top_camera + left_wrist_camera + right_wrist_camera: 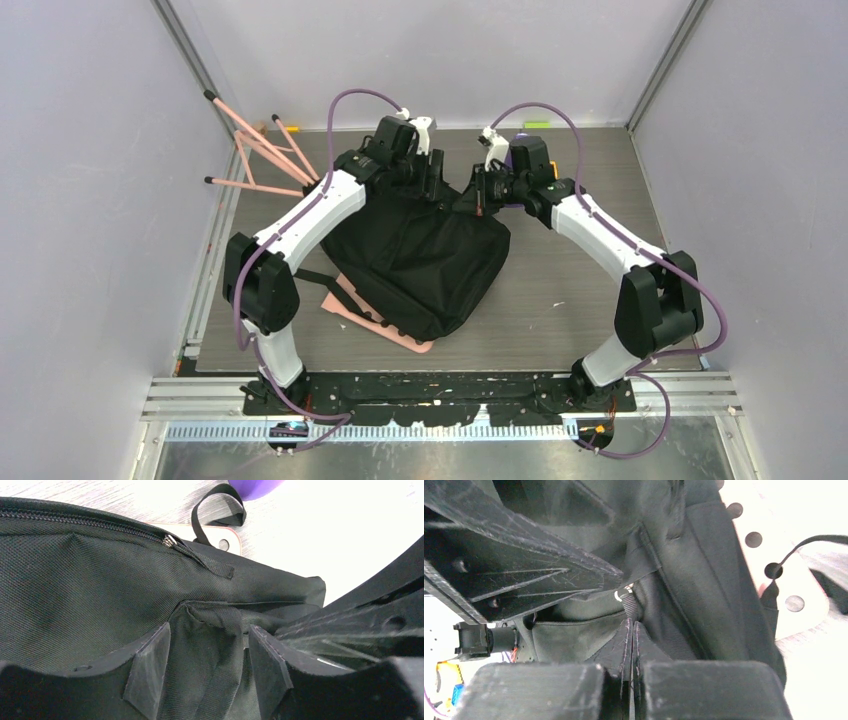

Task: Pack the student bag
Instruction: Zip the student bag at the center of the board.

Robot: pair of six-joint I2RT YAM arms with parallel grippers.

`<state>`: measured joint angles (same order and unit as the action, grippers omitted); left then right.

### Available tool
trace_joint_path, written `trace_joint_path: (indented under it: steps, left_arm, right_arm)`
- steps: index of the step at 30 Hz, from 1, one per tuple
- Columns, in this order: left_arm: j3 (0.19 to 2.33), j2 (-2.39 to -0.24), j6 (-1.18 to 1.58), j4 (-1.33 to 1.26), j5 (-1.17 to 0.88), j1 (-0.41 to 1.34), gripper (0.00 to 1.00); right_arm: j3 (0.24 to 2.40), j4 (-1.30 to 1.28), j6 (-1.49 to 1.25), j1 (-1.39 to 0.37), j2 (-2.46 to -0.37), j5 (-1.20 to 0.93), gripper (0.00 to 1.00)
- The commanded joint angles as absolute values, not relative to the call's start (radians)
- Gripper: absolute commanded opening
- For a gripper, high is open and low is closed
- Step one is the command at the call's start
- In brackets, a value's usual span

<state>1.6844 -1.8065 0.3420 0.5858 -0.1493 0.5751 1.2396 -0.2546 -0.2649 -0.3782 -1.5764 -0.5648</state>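
The student bag (420,260) is a black fabric backpack lying mid-table on a pink perforated board (385,325). Both grippers are at its far top edge. My left gripper (432,185) has its jaws open around a bunched fold of the bag's fabric (210,630), below a zipper slider (169,541). My right gripper (480,195) is shut, its fingertips (626,630) pressed together on a thin piece of the bag right below a zipper pull (624,597). The bag's inside is hidden.
A pink folding stand (260,150) lies at the far left by the wall. A purple object (520,135) and a small green item (537,124) sit at the far edge behind the right gripper. Walls close in on three sides.
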Motion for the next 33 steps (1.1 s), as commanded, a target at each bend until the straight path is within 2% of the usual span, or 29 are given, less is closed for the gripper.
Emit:
trace_joint_path:
  steps: [1,4,6,13,18,29,33]
  left_arm:
    - [1.715,-1.808,0.359,0.573,-0.182,0.587,0.63]
    - [1.722,-1.820,0.347,0.576,-0.181,0.602,0.66]
    - [1.733,-1.835,0.340,0.598,-0.172,0.607,0.64]
    - [1.744,-1.888,0.330,0.630,-0.170,0.609,0.33]
    - [1.724,-1.878,0.336,0.594,-0.156,0.615,0.01]
    - [1.744,-1.834,0.356,0.511,-0.114,0.611,0.00]
    - [1.764,-1.841,0.370,0.497,-0.113,0.602,0.00]
  right_arm:
    - [1.211,-0.217,-0.288,-0.436,-1.518,-0.558,0.01]
    - [1.189,-0.195,-0.316,-0.469,-1.505,-0.535,0.01]
    - [1.169,-0.173,-0.335,-0.487,-1.498,-0.526,0.01]
    - [1.104,-0.085,-0.415,-0.523,-1.479,-0.508,0.01]
    - [1.037,-0.024,-0.474,-0.562,-1.450,-0.482,0.01]
    - [0.916,0.139,-0.631,-0.702,-1.396,-0.452,0.01]
    - [0.919,0.120,-0.634,-0.776,-1.376,-0.397,0.01]
